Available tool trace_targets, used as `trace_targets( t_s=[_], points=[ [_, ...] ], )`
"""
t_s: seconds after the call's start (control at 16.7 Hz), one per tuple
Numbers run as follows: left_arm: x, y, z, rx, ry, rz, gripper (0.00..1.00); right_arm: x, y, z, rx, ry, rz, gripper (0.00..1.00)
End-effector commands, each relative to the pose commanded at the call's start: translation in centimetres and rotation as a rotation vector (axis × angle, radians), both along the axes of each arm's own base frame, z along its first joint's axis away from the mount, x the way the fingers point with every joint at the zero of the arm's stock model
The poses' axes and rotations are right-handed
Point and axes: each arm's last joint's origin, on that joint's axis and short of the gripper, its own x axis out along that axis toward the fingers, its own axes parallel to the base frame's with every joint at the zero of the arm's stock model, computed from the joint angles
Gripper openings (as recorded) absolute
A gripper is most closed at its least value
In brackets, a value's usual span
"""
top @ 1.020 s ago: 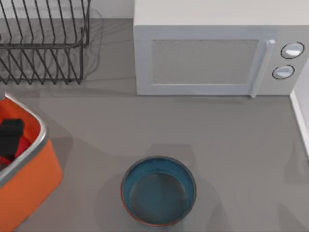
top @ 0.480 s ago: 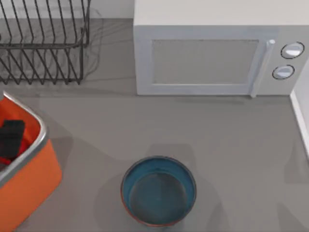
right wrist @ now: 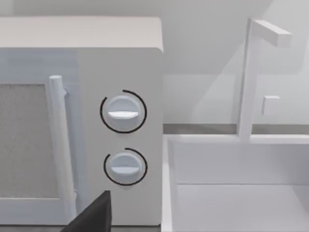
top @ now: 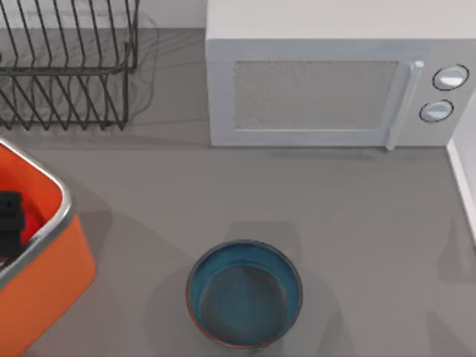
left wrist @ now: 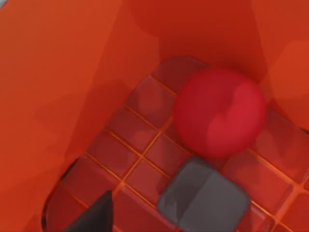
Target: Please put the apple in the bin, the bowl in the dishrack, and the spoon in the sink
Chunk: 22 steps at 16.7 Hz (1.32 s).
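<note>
Since a second ago our left gripper [top: 10, 216] has slid further toward the left edge of the top view, inside the bin [top: 52, 253]. From the left wrist we see the apple [left wrist: 219, 112] lying on the bin's ribbed floor, with the grey fingers [left wrist: 203, 200] spread and clear of it: released, gripping nothing. Beyond the bin, at the back of the table, stands the dishrack [top: 67, 67], with the microwave [top: 327, 82] further right. Right of the bin, near the front edge, the bowl [top: 244, 294] sits upright on the table [top: 357, 208]. Our right wrist faces the microwave's dials and the sink [right wrist: 236, 203] beside it; whether that gripper is clenched we cannot tell.
</note>
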Motion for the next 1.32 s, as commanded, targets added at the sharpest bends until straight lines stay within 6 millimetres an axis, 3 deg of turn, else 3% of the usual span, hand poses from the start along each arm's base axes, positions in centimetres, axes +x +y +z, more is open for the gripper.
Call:
trace_targets(
  t_s=[0.36,0.66,0.9,1.32],
  points=[
    [-5.7,-0.5,-1.5,0.004,-0.543,0.006,1.00,0.0,0.0,0.0,0.000,0.000,0.000,1.00],
    [-7.5,-0.7,-4.5,-0.009,-0.877,0.009,1.00,0.0,0.0,0.0,0.000,0.000,0.000,1.00],
    [-7.7,-0.7,-5.8,-0.017,-0.983,0.009,1.00,0.0,0.0,0.0,0.000,0.000,0.000,1.00],
    [-7.7,-0.9,-5.4,-0.033,-0.960,0.001,1.00,0.0,0.0,0.0,0.000,0.000,0.000,1.00]
  ],
)
